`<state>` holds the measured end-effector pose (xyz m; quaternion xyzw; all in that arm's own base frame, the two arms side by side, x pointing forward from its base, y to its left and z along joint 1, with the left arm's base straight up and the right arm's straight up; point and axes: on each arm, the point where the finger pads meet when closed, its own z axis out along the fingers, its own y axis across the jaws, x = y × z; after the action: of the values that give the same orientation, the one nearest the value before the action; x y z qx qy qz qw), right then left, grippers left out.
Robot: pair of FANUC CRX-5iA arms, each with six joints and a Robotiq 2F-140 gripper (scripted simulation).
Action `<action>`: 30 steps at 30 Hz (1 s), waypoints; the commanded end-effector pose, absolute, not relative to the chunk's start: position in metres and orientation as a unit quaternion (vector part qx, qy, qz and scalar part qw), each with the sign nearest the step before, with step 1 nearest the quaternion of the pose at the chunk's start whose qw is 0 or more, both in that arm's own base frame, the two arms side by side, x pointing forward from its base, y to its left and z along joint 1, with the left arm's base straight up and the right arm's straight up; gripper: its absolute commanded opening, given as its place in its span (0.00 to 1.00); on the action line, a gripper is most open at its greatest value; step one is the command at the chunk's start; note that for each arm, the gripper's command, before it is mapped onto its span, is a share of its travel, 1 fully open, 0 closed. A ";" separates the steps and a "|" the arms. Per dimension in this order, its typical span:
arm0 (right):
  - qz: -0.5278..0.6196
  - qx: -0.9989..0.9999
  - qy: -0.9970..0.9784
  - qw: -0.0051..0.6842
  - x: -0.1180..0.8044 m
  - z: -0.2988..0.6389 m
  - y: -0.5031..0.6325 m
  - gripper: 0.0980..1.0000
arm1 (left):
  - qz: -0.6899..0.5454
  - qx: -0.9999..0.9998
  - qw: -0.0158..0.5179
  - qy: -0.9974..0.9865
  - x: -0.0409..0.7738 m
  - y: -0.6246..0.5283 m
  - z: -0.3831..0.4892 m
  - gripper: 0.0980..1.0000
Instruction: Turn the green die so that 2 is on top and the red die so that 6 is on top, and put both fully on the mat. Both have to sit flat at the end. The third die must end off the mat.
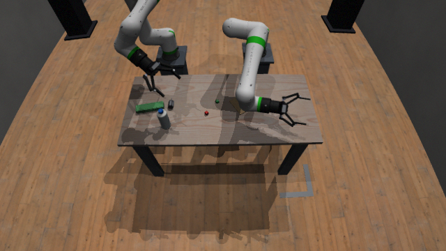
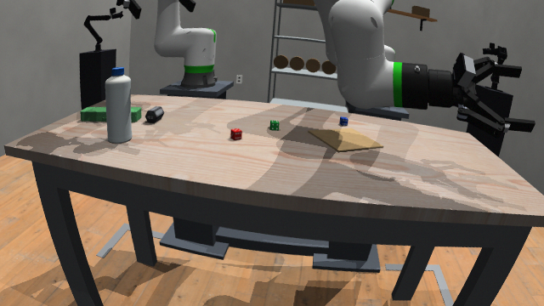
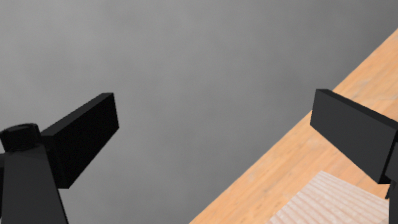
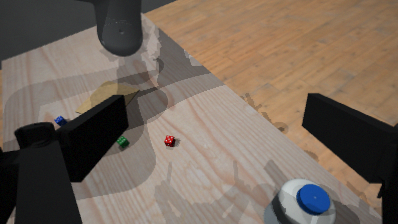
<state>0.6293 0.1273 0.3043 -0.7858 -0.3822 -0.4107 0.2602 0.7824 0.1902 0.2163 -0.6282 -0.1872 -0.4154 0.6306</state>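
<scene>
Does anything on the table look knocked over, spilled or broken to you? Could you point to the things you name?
No, nothing stands out: the bottle (image 1: 164, 120) (image 2: 119, 108) (image 4: 301, 202) is upright and capped, and I see no spill or break. The mat (image 2: 345, 139) merely sits at an angle to the table edges.

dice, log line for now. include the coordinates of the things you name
green die (image 1: 217, 101) (image 2: 274, 125) (image 4: 122, 142) off mat (image 1: 237, 106) (image 2: 346, 140) (image 4: 104, 96) | red die (image 1: 206, 113) (image 2: 236, 134) (image 4: 170, 141) off mat | blue die (image 2: 343, 121) (image 4: 60, 120) off mat | left gripper (image 1: 308, 111) (image 2: 517, 98) (image 3: 215, 109) open | right gripper (image 1: 171, 86) (image 2: 161, 6) (image 4: 215, 110) open

The left arm and right arm have smooth, rounded white casings ringed with bright green bands, tiny dark lettering along a tubular link, and black cylindrical wrists leading to a black left pincer and right pincer with slim, jointed fingers and flat, blocky tips.
</scene>
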 end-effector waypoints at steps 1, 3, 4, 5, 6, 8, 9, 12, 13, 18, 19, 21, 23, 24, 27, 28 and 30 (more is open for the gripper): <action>-0.411 -0.785 -0.382 0.260 0.630 0.305 0.127 1.00 | -0.416 -0.628 0.630 -0.188 0.783 0.190 0.218 1.00; -0.411 -0.785 -0.382 0.260 0.630 0.305 0.127 1.00 | -0.416 -0.628 0.630 -0.188 0.783 0.190 0.218 1.00; -0.411 -0.785 -0.382 0.260 0.630 0.305 0.127 1.00 | -0.416 -0.628 0.630 -0.188 0.783 0.190 0.218 1.00; -0.411 -0.785 -0.382 0.260 0.630 0.305 0.127 1.00 | -0.416 -0.628 0.630 -0.188 0.783 0.190 0.218 1.00; -0.411 -0.785 -0.382 0.260 0.630 0.305 0.127 1.00 | -0.416 -0.628 0.630 -0.188 0.783 0.190 0.218 1.00; -0.411 -0.785 -0.382 0.260 0.630 0.305 0.127 1.00 | -0.416 -0.628 0.630 -0.188 0.783 0.190 0.218 1.00; -0.411 -0.785 -0.382 0.260 0.630 0.305 0.127 1.00 | -0.416 -0.628 0.630 -0.188 0.783 0.190 0.218 1.00; -0.411 -0.785 -0.382 0.260 0.630 0.305 0.127 1.00 | -0.416 -0.628 0.630 -0.188 0.783 0.190 0.218 1.00; -0.411 -0.785 -0.382 0.260 0.630 0.305 0.127 1.00 | -0.416 -0.628 0.630 -0.188 0.783 0.190 0.218 1.00; -0.411 -0.785 -0.382 0.260 0.630 0.305 0.127 1.00 | -0.416 -0.628 0.630 -0.188 0.783 0.190 0.218 1.00; -0.411 -0.786 -0.382 0.260 0.630 0.305 0.127 1.00 | -0.416 -0.628 0.630 -0.188 0.783 0.190 0.218 1.00; -0.411 -0.786 -0.382 0.260 0.630 0.305 0.126 1.00 | -0.416 -0.628 0.630 -0.188 0.783 0.190 0.218 1.00; -0.410 -0.787 -0.380 0.259 0.630 0.305 0.125 1.00 | -0.416 -0.628 0.630 -0.188 0.783 0.190 0.218 1.00; -0.410 -0.788 -0.379 0.259 0.630 0.305 0.123 1.00 | -0.416 -0.628 0.630 -0.188 0.783 0.190 0.218 1.00; -0.407 -0.793 -0.373 0.257 0.629 0.303 0.115 1.00 | -0.416 -0.628 0.630 -0.188 0.783 0.190 0.218 1.00; -0.405 -0.795 -0.370 0.257 0.629 0.302 0.112 1.00 | -0.416 -0.628 0.630 -0.188 0.783 0.190 0.218 1.00; -0.402 -0.801 -0.363 0.255 0.629 0.301 0.102 1.00 | -0.416 -0.628 0.630 -0.188 0.783 0.190 0.218 1.00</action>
<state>0.6291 0.1114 0.3012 -0.7960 -0.3696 -0.4046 0.2572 0.7824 0.1902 0.2163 -0.6282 -0.1872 -0.4154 0.6306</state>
